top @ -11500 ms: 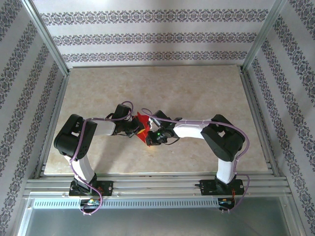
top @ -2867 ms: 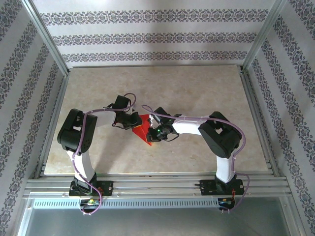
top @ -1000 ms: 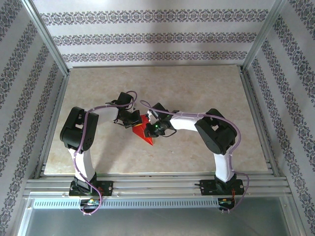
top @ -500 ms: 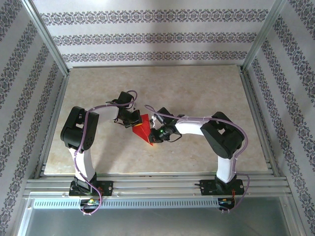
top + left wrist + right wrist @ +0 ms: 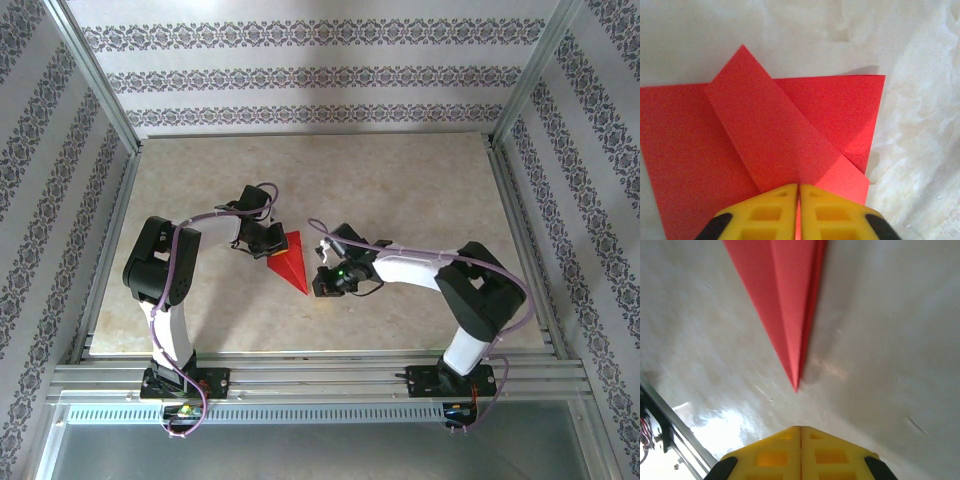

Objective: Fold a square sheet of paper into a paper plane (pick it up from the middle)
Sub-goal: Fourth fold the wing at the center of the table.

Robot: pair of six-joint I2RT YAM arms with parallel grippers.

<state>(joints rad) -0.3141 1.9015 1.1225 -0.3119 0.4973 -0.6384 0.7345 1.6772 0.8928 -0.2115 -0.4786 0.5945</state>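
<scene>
The left gripper (image 5: 799, 186) is, with its jaws almost together, on top of the wide rear end of the paper plane (image 5: 765, 130), a half-folded red dart lying on the table (image 5: 400, 190) between the arms. The right gripper (image 5: 801, 428) is hovering closed and empty near the pointed nose, not touching it. I am judging this contact from above as weak: a pull could open the layered flaps or slip the paper out, and a closed gripper pushing on the nose could crumple it.

Beige marbled table (image 5: 400, 180); floral-striped wallpaper (image 5: 300, 75); aluminium frame (image 5: 320, 375)
</scene>
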